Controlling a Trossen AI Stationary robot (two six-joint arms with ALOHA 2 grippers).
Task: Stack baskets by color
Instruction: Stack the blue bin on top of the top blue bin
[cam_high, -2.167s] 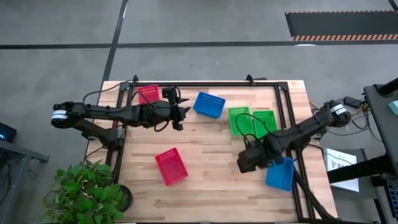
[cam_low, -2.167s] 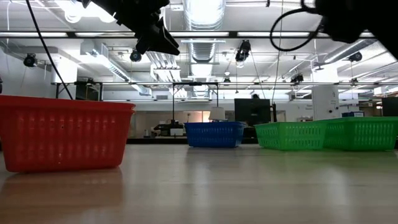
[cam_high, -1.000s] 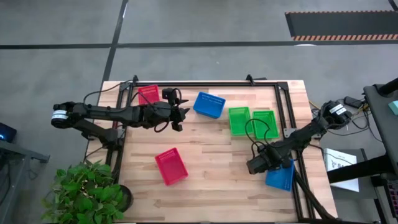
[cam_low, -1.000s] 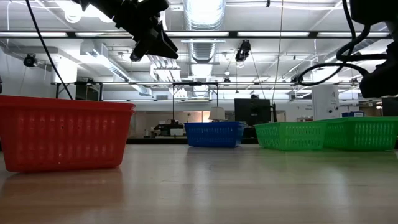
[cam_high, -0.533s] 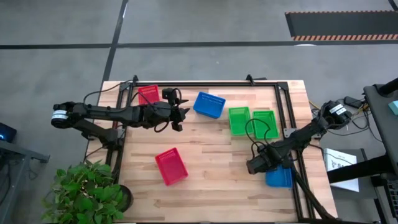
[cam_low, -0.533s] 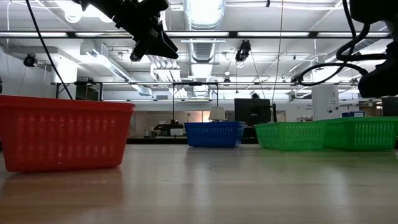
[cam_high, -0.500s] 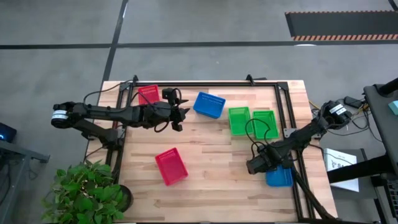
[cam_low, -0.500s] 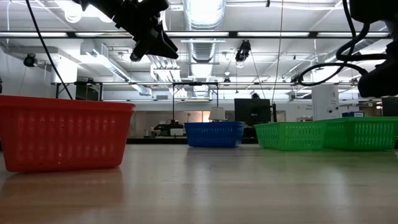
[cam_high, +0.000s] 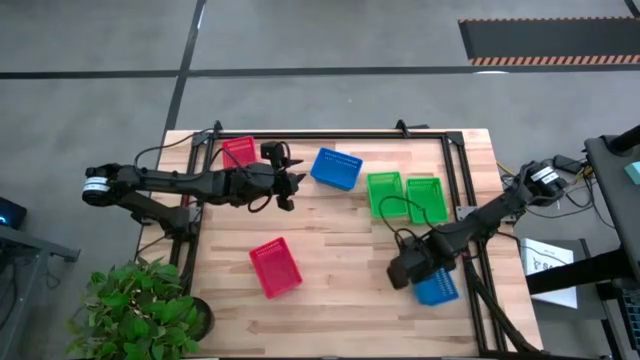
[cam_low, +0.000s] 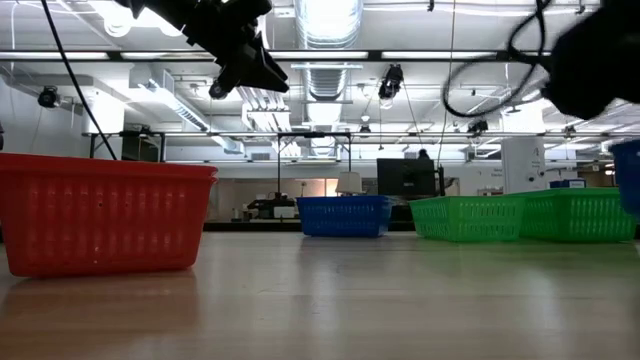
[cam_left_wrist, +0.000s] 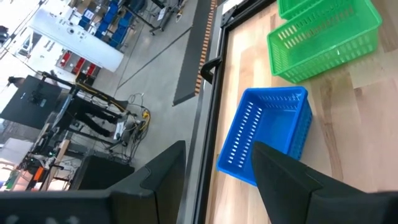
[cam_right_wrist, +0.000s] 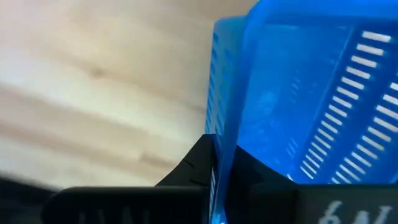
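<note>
In the high view, the right gripper (cam_high: 418, 275) sat at the lower right of the frame, its fingers clamped on the wall of a blue basket (cam_high: 436, 287); the right wrist view showed that wall (cam_right_wrist: 292, 93) pinched between the dark fingers. The left gripper (cam_high: 291, 188) hung at centre-left with its fingers spread and nothing between them. A second blue basket (cam_high: 336, 168) lay just right of it. Two green baskets (cam_high: 405, 196) stood side by side at right of centre. One red basket (cam_high: 238, 151) was at upper left, another red basket (cam_high: 275, 267) at lower centre-left of the wooden table (cam_high: 340, 300).
</note>
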